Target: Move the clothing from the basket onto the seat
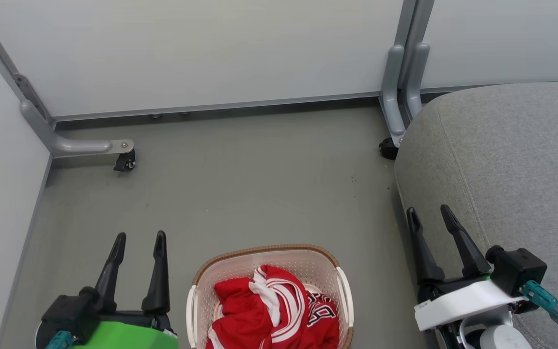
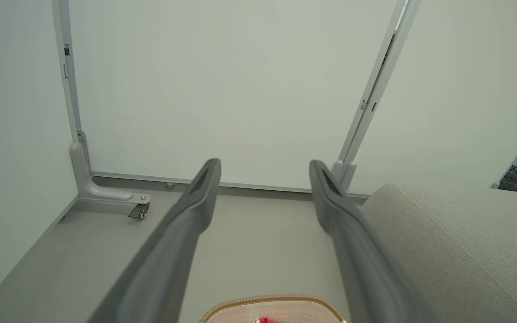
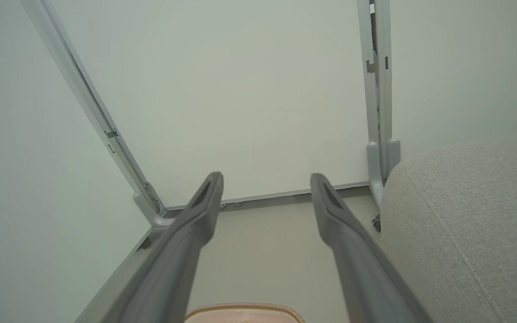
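Two wide-open, empty claws, left claw point(image 1: 140, 235) and right claw point(image 1: 428, 209), either side of the basket point(image 1: 259, 251) with the clothing point(image 1: 259, 310).

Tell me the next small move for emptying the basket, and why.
Probably swing the right gripper left and down over the clothing. Its jaws stand open and empty, the clothing lies heaped in the basket, and the seat is on that gripper's side, so the carry should be short.
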Robot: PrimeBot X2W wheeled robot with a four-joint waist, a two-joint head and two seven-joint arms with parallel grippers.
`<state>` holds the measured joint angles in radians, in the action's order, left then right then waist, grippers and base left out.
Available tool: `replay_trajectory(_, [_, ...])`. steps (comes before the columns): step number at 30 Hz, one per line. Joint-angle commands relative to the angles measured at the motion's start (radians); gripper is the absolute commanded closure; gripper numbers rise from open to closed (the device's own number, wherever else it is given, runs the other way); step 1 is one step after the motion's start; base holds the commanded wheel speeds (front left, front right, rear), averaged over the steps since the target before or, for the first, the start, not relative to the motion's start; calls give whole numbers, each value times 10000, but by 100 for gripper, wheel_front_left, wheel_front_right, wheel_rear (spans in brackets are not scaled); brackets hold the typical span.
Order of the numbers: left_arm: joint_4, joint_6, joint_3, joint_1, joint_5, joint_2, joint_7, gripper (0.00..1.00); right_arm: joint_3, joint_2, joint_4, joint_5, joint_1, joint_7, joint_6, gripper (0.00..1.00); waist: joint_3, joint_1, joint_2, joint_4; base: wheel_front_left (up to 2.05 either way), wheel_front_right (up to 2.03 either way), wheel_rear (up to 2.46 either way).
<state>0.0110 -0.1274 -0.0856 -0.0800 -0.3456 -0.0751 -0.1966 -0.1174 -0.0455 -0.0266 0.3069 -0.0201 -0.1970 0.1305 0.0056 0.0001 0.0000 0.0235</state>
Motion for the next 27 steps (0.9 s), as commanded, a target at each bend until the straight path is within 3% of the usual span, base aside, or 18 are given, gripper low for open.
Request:
replay_trajectory(1, [-6,-35,-73,-114,253,-77,-108,0,-49,-49,131,-247,-90,-107,2,0,-6,-1,0,3,0,0,0])
replay_trajectory(27, [123,-43,-505,-400,2163,-180,-614,0,-379,-63,536,-2097,-349,-613,4,0,-69,-1,0,39,0,0,0])
